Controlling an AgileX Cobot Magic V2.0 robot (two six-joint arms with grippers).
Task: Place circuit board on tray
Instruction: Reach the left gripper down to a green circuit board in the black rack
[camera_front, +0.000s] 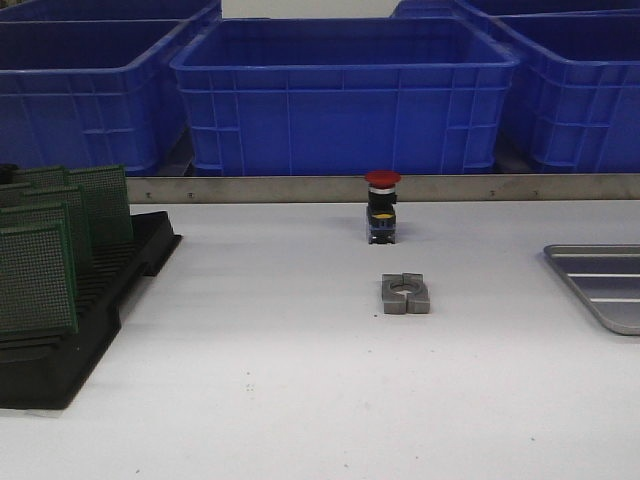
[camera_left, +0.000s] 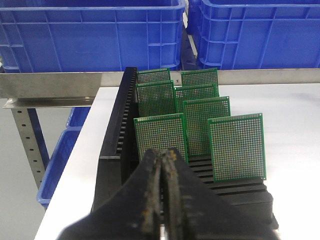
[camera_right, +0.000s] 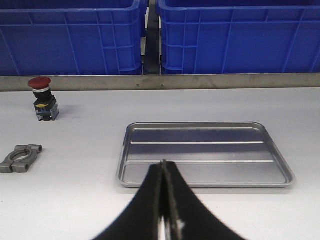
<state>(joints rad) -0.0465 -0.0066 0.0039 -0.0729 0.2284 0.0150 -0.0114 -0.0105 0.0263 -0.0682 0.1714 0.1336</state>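
green perforated circuit boards (camera_left: 237, 147) stand upright in the black slotted rack (camera_left: 117, 135) for edgewise grasping; left end effector (camera_left: 163, 159) and right end effector (camera_right: 163, 167) closed together, empty; silver ribbed metal tray (camera_right: 202, 155) bare.

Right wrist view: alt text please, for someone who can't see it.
An empty silver tray lies flat on a white table, just beyond the shut right claw. Off to one side sit a red-capped button and a grey clamp, apart from each other and from the tray; blue bins line the back behind a metal rail.
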